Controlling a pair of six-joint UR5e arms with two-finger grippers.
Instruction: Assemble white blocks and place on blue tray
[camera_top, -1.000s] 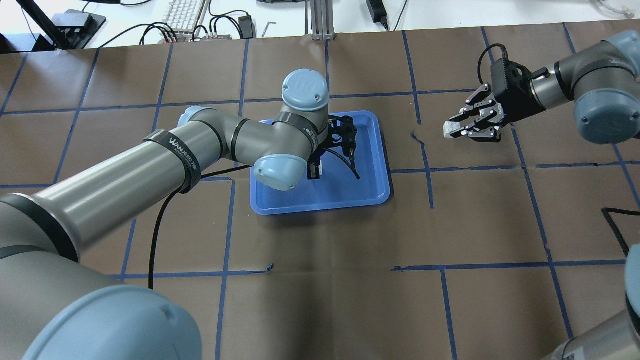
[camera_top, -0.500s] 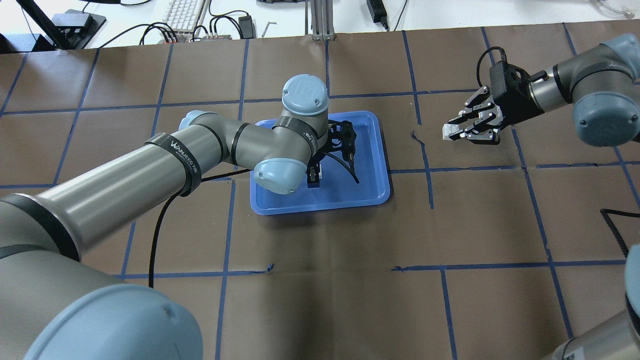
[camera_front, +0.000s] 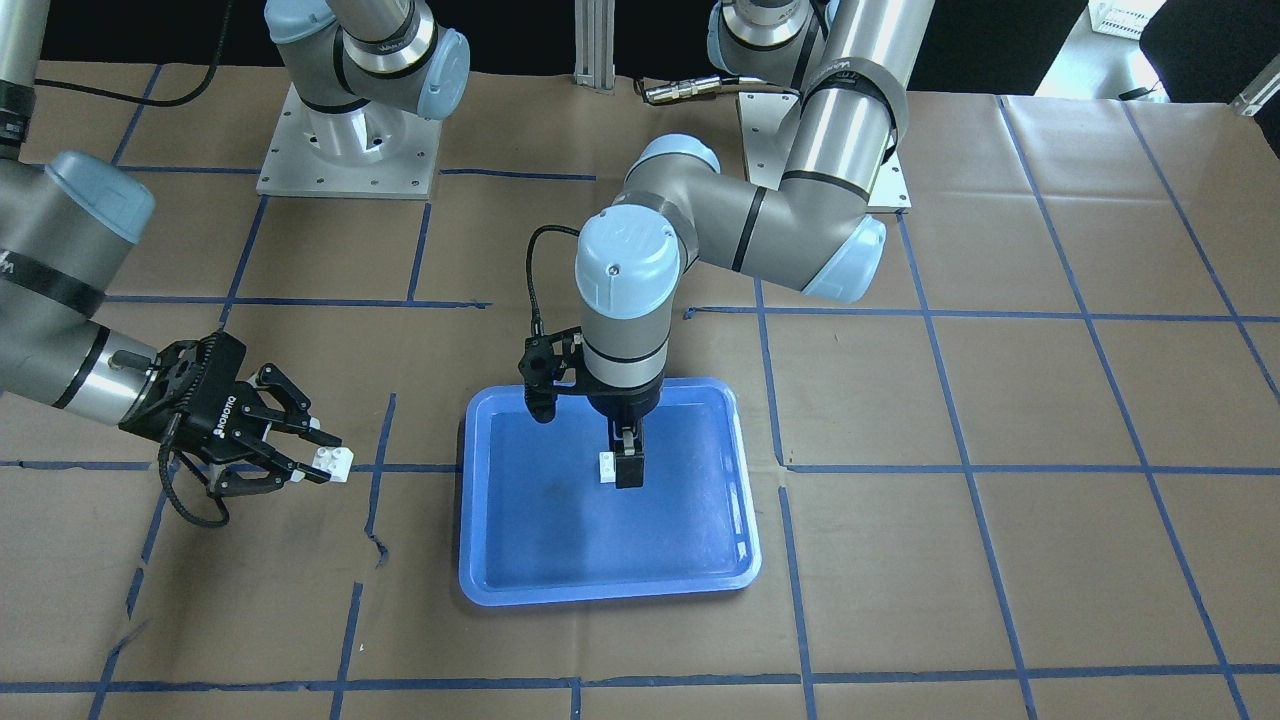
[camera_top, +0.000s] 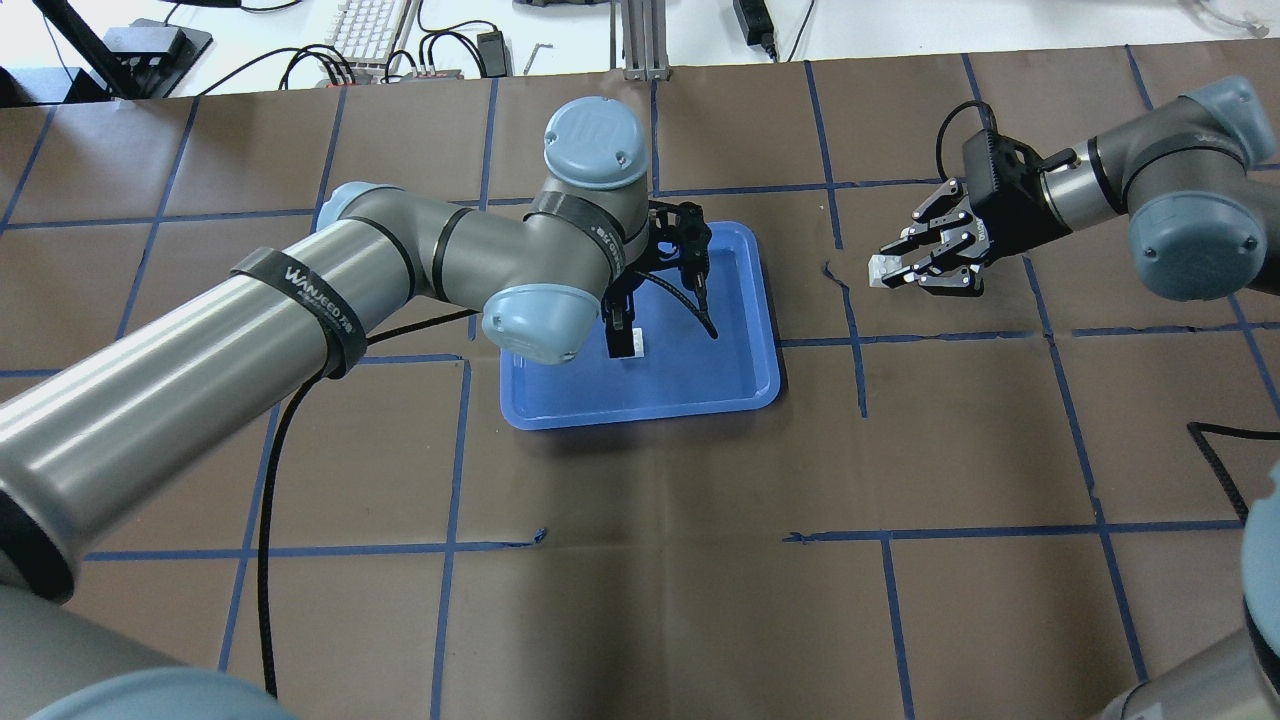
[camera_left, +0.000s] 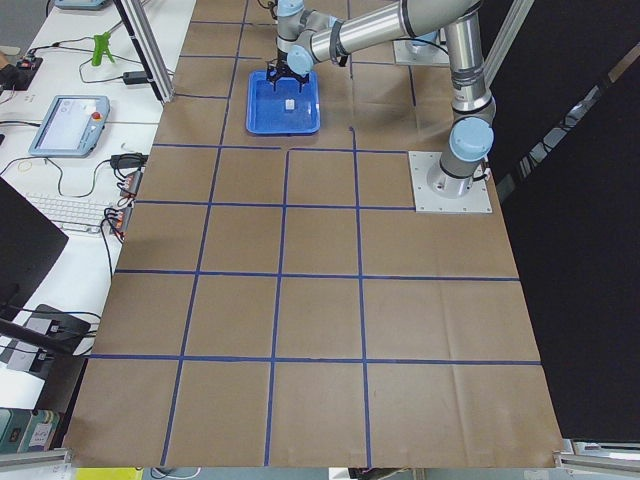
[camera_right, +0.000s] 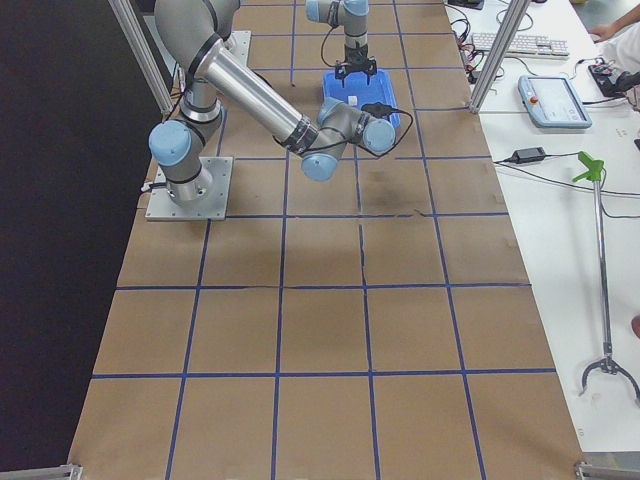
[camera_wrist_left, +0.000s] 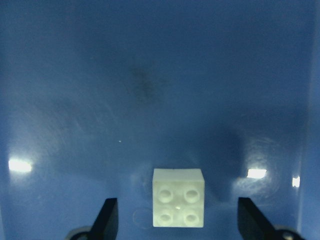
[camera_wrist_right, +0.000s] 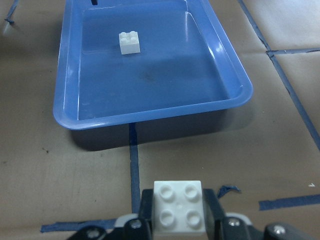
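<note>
Plainly, brown paper (camera_top: 650, 620) gridded with blue tape (camera_top: 1000, 531) underlies the blue tray (camera_top: 700, 375).

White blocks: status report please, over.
Left tool open above blue tray, one white block loose under it. Right tool shut on second white block, outside tray. Blocks not joined; left tool stands over the loose one.

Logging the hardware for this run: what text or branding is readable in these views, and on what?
"WANJEED": on the black strap around the left arm; the smaller print after it is too blurred.
"ROBOTIQ": on the body of the right gripper.
Round logo on the left arm's blue joint cap: too blurred to read.
No print on either white block or the blue tray.
</note>
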